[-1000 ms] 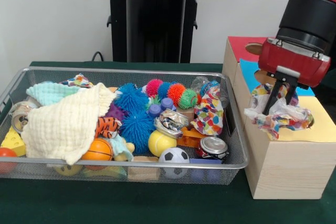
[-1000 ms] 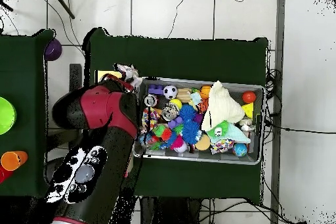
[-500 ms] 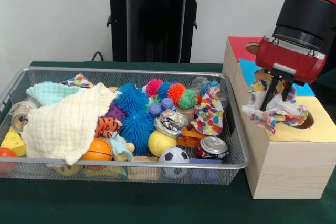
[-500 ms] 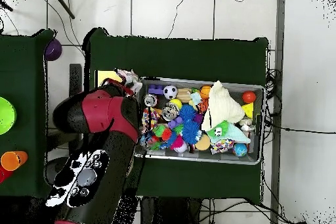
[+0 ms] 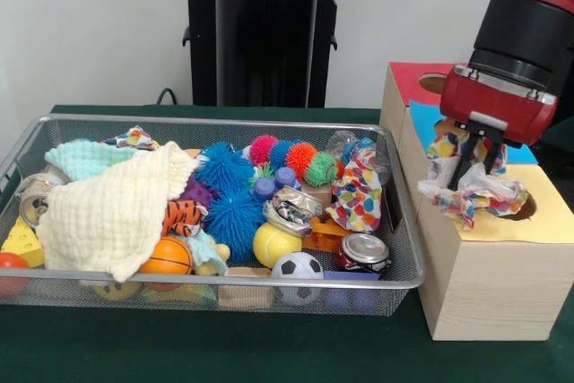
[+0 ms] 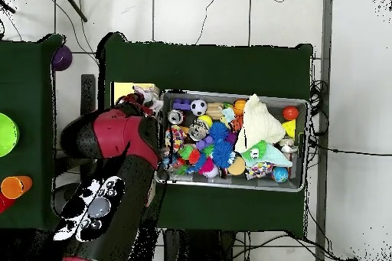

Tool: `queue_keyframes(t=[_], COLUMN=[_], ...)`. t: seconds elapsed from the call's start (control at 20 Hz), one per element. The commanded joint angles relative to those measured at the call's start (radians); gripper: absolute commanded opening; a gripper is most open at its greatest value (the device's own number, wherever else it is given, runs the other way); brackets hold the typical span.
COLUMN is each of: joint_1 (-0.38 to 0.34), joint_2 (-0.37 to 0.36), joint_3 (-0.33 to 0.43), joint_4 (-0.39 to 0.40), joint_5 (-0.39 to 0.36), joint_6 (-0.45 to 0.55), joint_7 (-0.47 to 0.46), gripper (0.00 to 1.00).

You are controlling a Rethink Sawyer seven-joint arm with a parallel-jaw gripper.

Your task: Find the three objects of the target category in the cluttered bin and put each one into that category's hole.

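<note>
The gripper (image 5: 474, 170) is pinching a colorful cloth (image 5: 473, 193), which is hanging under it, over the yellow box's edge, beside its hole (image 5: 523, 207).

Red and black arm (image 5: 517, 51), black jaws.

No text, label, brand, number or sign can be read on anything here.

A robotics lab: a pedestal-mounted arm (image 5: 520, 33), loose cables (image 6: 230, 1) across tiled floor (image 6: 356, 120), plain white wall (image 5: 90, 24).
</note>
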Motion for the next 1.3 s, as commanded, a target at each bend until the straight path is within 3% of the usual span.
queue_keyframes(t=[0.05,0.3,0.7,1.05,1.3], joint_1=[0.007,0.017,0.074,0.068,0.038], joint_2=[0.008,0.001,0.031,0.063,0.120], joint_3=[0.132,0.142,0.098,0.130,0.162], joint_4=[0.083,0.075,0.053,0.049,0.004], joint_5=[-0.008,0.003,0.020,0.041,0.050], joint_6=[-0.017,0.010,0.034,-0.024,-0.078], joint_7=[0.102,0.105,0.158,0.168,0.154], gripper=[0.00,0.00,0.00,0.00,0.00])
